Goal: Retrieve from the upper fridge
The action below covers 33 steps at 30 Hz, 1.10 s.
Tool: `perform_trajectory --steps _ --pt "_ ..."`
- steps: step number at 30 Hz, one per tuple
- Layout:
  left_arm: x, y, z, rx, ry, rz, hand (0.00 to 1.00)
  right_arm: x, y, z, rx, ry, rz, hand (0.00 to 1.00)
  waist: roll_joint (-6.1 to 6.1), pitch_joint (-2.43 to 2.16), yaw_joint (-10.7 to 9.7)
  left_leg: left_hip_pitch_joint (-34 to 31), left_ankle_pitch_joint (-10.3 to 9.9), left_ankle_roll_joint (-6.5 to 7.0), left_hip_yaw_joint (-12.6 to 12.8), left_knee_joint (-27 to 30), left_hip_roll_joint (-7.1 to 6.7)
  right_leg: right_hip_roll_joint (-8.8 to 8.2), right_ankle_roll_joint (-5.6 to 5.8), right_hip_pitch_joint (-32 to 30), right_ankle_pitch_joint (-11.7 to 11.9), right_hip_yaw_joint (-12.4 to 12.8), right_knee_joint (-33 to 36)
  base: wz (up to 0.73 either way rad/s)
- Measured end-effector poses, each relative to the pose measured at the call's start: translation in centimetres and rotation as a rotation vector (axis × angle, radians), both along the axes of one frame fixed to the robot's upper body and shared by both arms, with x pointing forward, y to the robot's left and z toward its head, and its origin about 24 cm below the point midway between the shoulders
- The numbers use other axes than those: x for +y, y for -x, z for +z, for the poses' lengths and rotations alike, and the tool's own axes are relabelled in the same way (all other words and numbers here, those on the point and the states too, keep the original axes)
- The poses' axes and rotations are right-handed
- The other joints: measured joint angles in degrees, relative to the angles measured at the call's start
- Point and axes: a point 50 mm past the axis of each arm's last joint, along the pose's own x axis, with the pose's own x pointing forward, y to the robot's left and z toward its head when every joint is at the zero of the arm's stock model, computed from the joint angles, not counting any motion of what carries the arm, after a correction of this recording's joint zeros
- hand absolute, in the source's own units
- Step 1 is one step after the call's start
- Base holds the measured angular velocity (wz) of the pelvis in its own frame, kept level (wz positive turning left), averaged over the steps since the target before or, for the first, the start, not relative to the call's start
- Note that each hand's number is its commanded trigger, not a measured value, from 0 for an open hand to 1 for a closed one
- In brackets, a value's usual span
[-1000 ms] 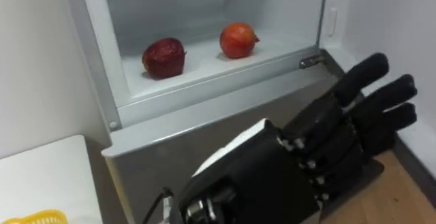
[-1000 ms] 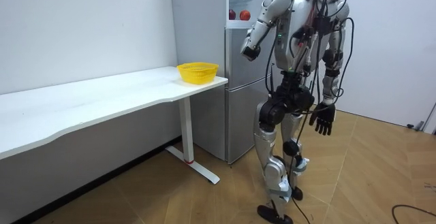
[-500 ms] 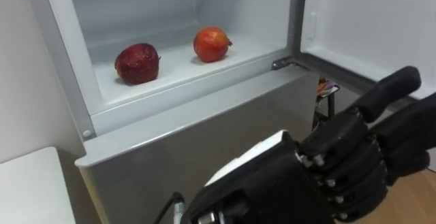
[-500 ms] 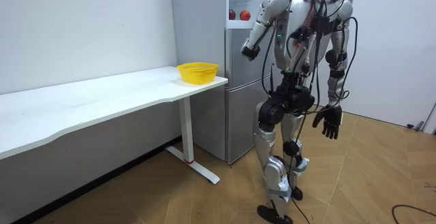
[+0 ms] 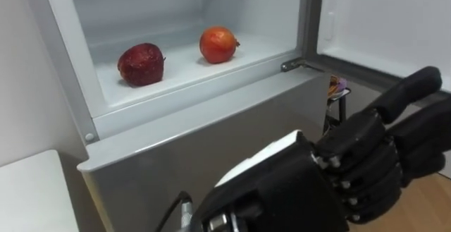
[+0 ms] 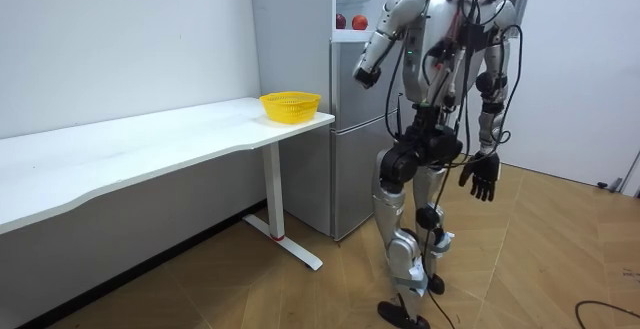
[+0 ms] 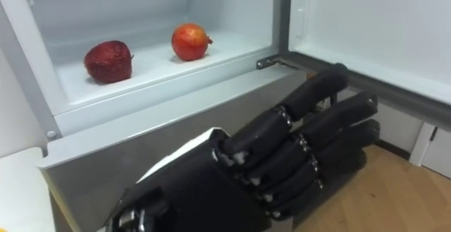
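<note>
On the shelf of the open upper fridge (image 5: 197, 101), a dark red fruit (image 5: 141, 64) sits left of an orange-red fruit (image 5: 218, 44), both untouched. The head camera has swung over the past second, but the fruits keep their places and the left hand (image 5: 331, 179) has barely moved, so the reach appears not yet begun. That hand hovers empty, fingers loosely extended, below and right of both fruits and well apart from them. The right hand (image 6: 480, 177) hangs relaxed at the robot's side.
</note>
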Motion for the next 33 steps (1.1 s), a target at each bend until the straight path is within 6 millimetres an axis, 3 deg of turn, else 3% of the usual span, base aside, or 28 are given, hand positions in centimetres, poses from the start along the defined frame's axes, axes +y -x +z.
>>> perform_trajectory --steps 7,11,15,18,21,24,28,31,33 --pt "4.8 -0.8 2.7 -0.125 0.058 0.339 0.00 -0.1 0.1 0.0 -0.027 0.027 -0.005 0.00 0.45 -0.32 7.32 0.58 0.27 -0.38 -3.40 0.11 -0.03 -0.45 -0.29 1.50 -0.22 -2.71 -0.33 0.17" --pt "9.6 -0.3 4.9 -0.243 0.144 0.722 0.00 -0.2 1.4 0.1 -0.034 0.055 -0.056 0.00 0.03 -0.44 12.03 0.87 0.48 -0.70 -6.10 0.12 0.01 -0.88 -0.75 2.30 -0.95 -5.58 -0.04 0.29" --pt "14.4 0.7 4.7 -0.282 0.164 1.164 0.00 0.1 2.8 0.0 -0.010 0.064 -0.042 0.00 -0.96 -0.70 16.68 1.01 0.69 -1.05 -8.82 0.23 0.03 -1.25 -1.17 3.35 -1.93 -8.25 -0.01 0.34" --pt "17.1 1.8 4.8 -0.303 0.202 1.436 0.00 -0.1 3.6 0.1 -0.001 0.091 -0.051 0.00 -1.45 -0.88 18.12 1.02 0.73 -1.12 -10.88 0.43 -0.13 -1.74 -1.21 4.43 -2.31 -10.36 -0.18 0.35" --pt "18.9 2.8 4.7 -0.321 0.227 1.617 0.00 -0.1 3.7 0.1 -0.005 0.106 -0.049 0.00 -1.49 -0.81 18.18 1.25 0.73 -1.12 -12.59 0.43 -0.36 -2.02 -1.09 5.65 -2.51 -11.72 -0.75 0.35" --pt "20.7 3.5 3.3 -0.276 0.189 1.809 0.00 0.3 3.7 0.0 -0.014 0.106 -0.021 0.00 -1.18 -0.76 18.37 1.72 0.72 -1.11 -13.97 0.43 -0.57 -2.34 -0.95 7.15 -2.62 -13.08 -1.53 0.22" --pt "23.8 4.4 -0.4 -0.107 0.068 2.056 0.00 1.1 4.1 -0.2 0.001 0.083 -0.035 0.00 0.29 -0.63 19.14 1.52 0.72 -1.10 -14.99 0.44 -0.75 -2.49 -0.88 7.48 -2.67 -13.72 -1.98 0.10" --pt "26.1 5.5 -4.8 0.106 -0.046 2.233 0.00 0.8 4.3 -0.1 0.013 0.091 -0.045 0.00 1.12 -0.59 19.48 1.47 0.73 -1.07 -15.71 0.47 -1.06 -2.86 -0.72 7.59 -2.82 -14.31 -1.82 0.04" --pt "27.9 7.0 -9.3 0.346 -0.151 2.328 0.00 0.7 4.2 -0.1 0.016 0.093 -0.053 0.00 1.44 -0.55 19.40 1.15 0.75 -1.04 -16.54 0.46 -1.38 -3.13 -0.62 7.27 -3.57 -14.54 -0.86 0.13"
